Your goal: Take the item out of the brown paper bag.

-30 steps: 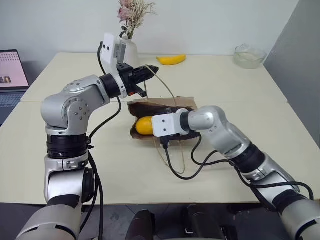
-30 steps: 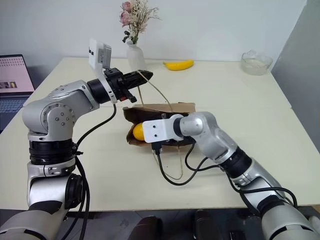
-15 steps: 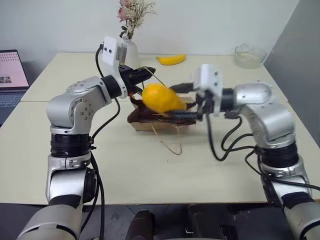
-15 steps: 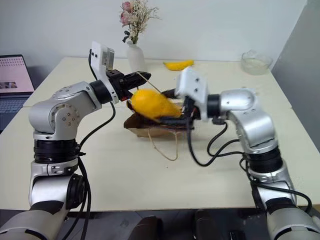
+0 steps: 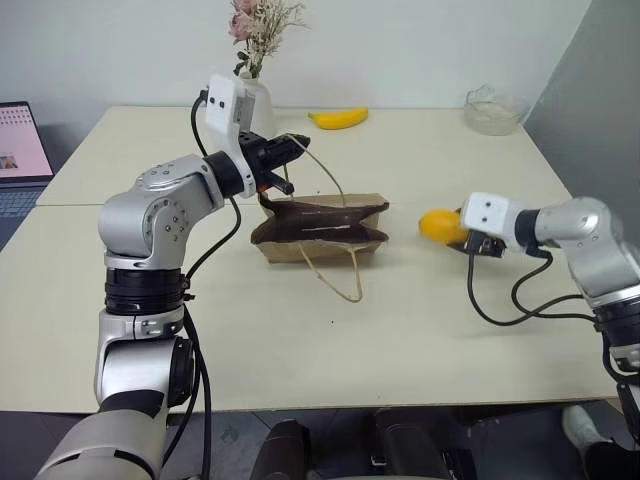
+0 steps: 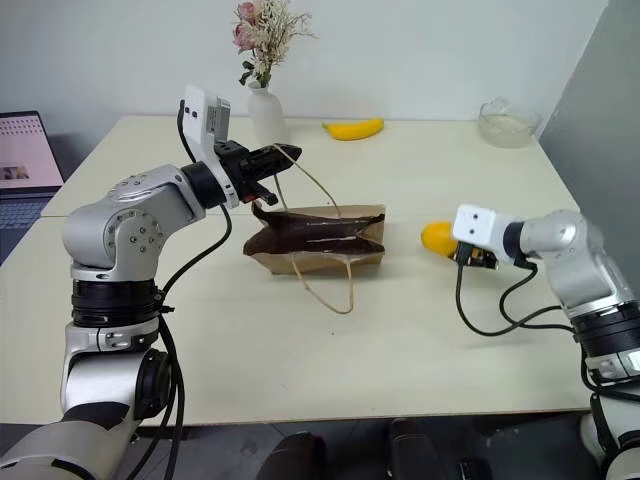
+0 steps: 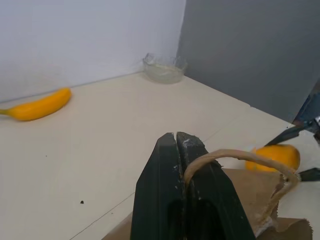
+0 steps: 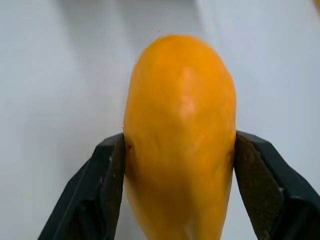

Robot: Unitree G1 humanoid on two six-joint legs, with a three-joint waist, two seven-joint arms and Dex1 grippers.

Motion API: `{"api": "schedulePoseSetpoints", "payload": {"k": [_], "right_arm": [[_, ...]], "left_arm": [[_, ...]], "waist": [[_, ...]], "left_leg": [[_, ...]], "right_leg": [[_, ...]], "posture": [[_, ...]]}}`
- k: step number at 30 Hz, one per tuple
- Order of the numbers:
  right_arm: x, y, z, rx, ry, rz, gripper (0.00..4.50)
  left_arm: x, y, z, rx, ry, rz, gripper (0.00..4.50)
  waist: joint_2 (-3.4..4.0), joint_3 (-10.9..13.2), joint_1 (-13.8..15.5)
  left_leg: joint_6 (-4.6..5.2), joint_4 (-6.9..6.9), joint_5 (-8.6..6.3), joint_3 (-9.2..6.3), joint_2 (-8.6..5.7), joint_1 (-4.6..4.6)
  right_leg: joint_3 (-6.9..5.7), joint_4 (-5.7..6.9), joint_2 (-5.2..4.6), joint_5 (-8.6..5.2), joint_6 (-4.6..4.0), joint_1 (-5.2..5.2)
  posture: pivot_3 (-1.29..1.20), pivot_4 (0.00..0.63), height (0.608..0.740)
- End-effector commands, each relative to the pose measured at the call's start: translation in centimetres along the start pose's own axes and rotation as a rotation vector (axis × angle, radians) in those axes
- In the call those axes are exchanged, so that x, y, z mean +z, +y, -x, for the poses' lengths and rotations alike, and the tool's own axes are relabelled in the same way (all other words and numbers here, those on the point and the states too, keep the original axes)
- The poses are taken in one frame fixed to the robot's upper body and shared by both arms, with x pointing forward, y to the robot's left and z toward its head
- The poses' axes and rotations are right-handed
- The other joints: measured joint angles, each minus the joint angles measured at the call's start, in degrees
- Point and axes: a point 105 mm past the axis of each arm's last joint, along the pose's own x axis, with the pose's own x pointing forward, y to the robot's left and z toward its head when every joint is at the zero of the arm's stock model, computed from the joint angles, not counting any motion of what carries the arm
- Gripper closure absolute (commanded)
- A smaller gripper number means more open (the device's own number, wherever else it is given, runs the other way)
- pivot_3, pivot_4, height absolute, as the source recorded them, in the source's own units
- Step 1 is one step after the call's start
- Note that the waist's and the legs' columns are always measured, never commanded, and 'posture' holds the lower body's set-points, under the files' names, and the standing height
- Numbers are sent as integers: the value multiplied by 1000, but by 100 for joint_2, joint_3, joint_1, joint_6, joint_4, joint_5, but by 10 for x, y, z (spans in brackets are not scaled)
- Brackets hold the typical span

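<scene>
One orange-yellow fruit [image 8: 179,140] out of the bag, clamped in the right gripper [image 8: 179,165]; one brown paper bag [image 5: 320,229] lying on the table [image 5: 420,330].

Counts: one bag, one fruit, one banana [image 5: 338,119], one glass bowl [image 5: 494,110], one vase [image 5: 257,105] of dried flowers, one laptop [image 5: 20,150], two grippers. Fruit sits between both black fingers [image 8: 100,185] of the right gripper, low over the table, well apart from the bag on its right side. Left gripper [image 7: 176,150] raised above the bag's left end, jaws pressed together, pinching one of the bag's two cord handles [image 7: 235,156]; the second handle [image 5: 335,275] trails loose on the table in front of the bag. Bag mouth faces up, flattened. Banana and bowl lie along the far edge, vase behind the left arm, laptop at far left.
</scene>
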Motion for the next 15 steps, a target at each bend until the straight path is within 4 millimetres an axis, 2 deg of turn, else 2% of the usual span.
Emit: {"api": "schedulePoseSetpoints", "payload": {"k": [1,5,7,9,10,12,14,15], "right_arm": [[-2,-1,-1,-18,15,19,1717],[-10,6,-2,9,39,-13,1717],[-14,8,0,20,44,-35,973],[-14,4,2,-8,34,-59,418],[-10,1,6,-31,11,-79,82],[-5,-3,11,-54,-20,-104,33],[13,-12,20,-123,-110,-128,33],[31,-14,26,-136,-198,-164,33]], "left_arm": [[9,-2,3,-3,-33,-35,4500],[8,-2,3,-3,-28,-36,4500],[6,-2,3,-4,-25,-37,4500],[5,-2,3,-10,-20,-42,4500],[5,-1,3,-9,-16,-48,4500],[4,1,2,-8,-12,-56,4500],[2,5,4,-11,4,-81,4500],[1,9,4,-1,10,-99,4500]], "waist": [[0,0,0],[0,0,17],[0,0,20],[0,0,20],[0,0,20],[0,0,21],[0,0,15],[0,0,11]], "left_leg": [[0,0,0,-2,0,0],[-1,2,1,-17,-2,0],[-1,3,1,-18,-5,-1],[-2,3,1,-17,-6,0],[-2,3,1,-16,-6,0],[-2,3,1,-19,-5,0],[-2,2,1,-20,-4,1],[-2,2,1,-18,-2,3]], "right_leg": [[0,0,0,0,0,0],[0,0,-1,0,0,2],[0,-1,-2,0,0,3],[1,-1,-4,0,0,3],[2,-1,-4,0,1,3],[-1,-1,-4,0,1,3],[-1,0,-3,0,0,3],[1,1,-2,0,1,3]], "posture": [[0,150,740],[0,150,740],[0,150,740],[0,150,740],[0,150,740],[0,150,740],[0,150,740],[0,150,740]]}}
